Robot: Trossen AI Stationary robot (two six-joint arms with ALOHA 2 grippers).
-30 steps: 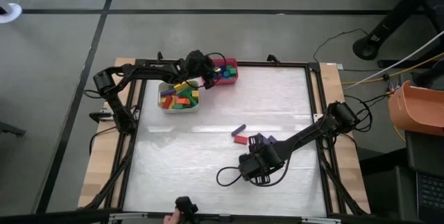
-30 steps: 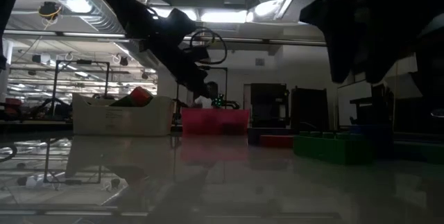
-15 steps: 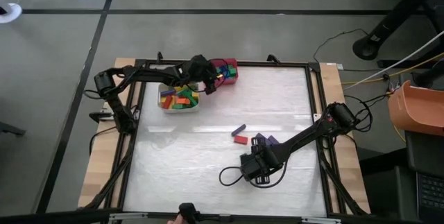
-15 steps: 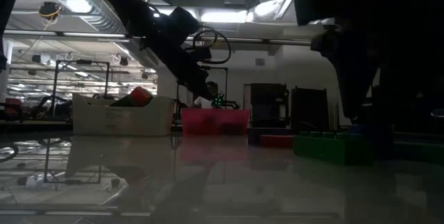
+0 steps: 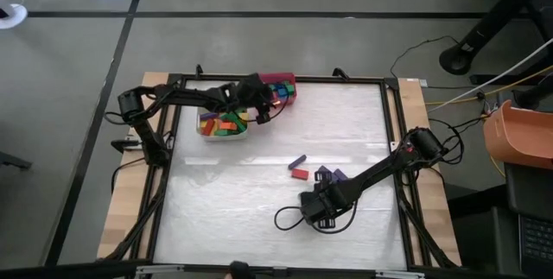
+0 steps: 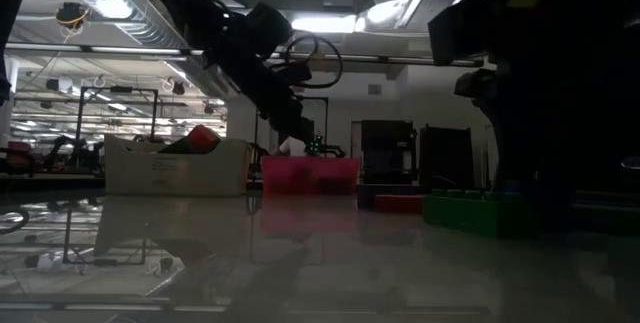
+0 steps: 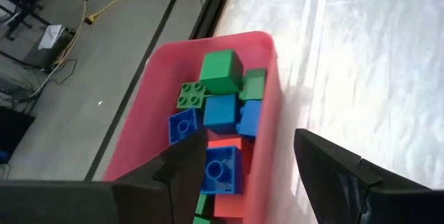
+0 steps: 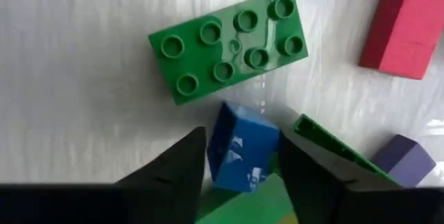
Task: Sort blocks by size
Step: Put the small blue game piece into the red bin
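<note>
**Two arms at the bins and the loose blocks**

The left gripper [image 7: 243,165] hung over the red bin [image 7: 156,123] at the far edge of the surface [image 5: 259,218], near the middle of that edge. Its fingers [image 7: 187,165] stood wide apart and held nothing. Below them the red bin carried short squarish blocks: a green block [image 7: 222,71], a flat green studded block [image 7: 191,94], blue blocks [image 7: 220,112] and a red block [image 7: 223,168] with a blue stud piece in it. Just beside the red bin, on its left, stood the white bin [image 5: 223,123], filled with long bars in red, yellow, orange, green and blue.

The right gripper [image 8: 239,158] was low over the surface near its middle, toward the near edge and the right side. Its fingers [image 8: 180,161] stood on either side of a small blue block [image 8: 243,144], close to its sides; whether they pressed it cannot be told. That block sat partly on a green piece [image 8: 326,148] that ran under the gripper. Just beyond it lay a long green block [image 8: 229,44] with eight studs, flat on the surface. A red bar [image 8: 402,26] lay near it, and a purple block [image 8: 402,158] lay just beside the green piece. In the high view another purple bar [image 5: 297,160] lay apart from these, closer to the middle
</note>
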